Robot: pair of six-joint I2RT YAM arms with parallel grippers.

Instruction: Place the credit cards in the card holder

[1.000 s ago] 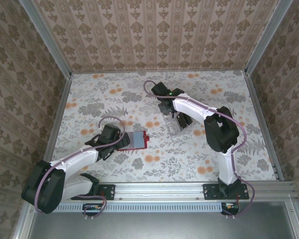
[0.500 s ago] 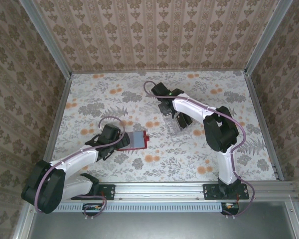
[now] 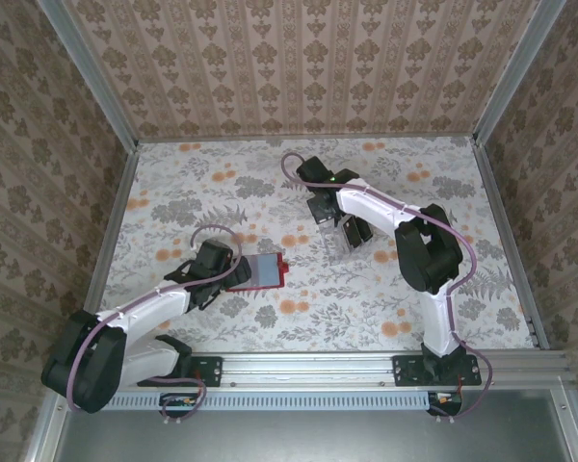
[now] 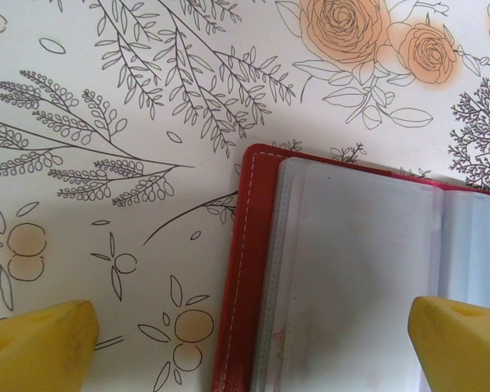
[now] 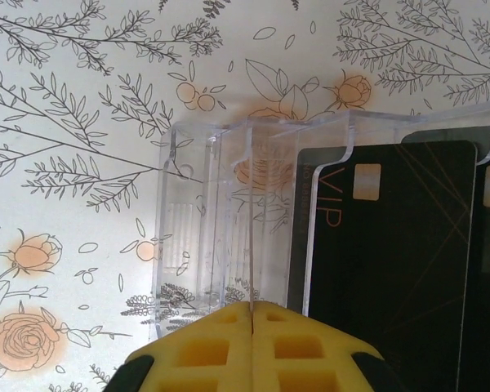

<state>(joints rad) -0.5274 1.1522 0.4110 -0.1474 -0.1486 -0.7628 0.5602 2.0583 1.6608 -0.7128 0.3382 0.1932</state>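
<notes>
The card holder [image 3: 260,270] is a red wallet lying open on the table, pale pockets up [image 4: 359,269]. My left gripper [image 3: 237,275] [image 4: 251,327] is open. One yellow finger [image 4: 41,343] sits on the cloth left of the wallet's red edge, the other over its pocket page. My right gripper [image 3: 329,214] [image 5: 252,309] is shut on a thin credit card [image 5: 251,220] seen edge-on, standing over the clear plastic tray [image 5: 188,212]. A dark "VIP" credit card [image 5: 392,245] stands in the tray to the right of it.
The clear tray [image 3: 345,237] stands right of centre on the floral cloth. Patterned walls with metal rails close in the table on three sides. Open cloth lies between the wallet and the tray.
My right gripper has just closed on the card over the tray. The left arm and the wallet have not moved.
</notes>
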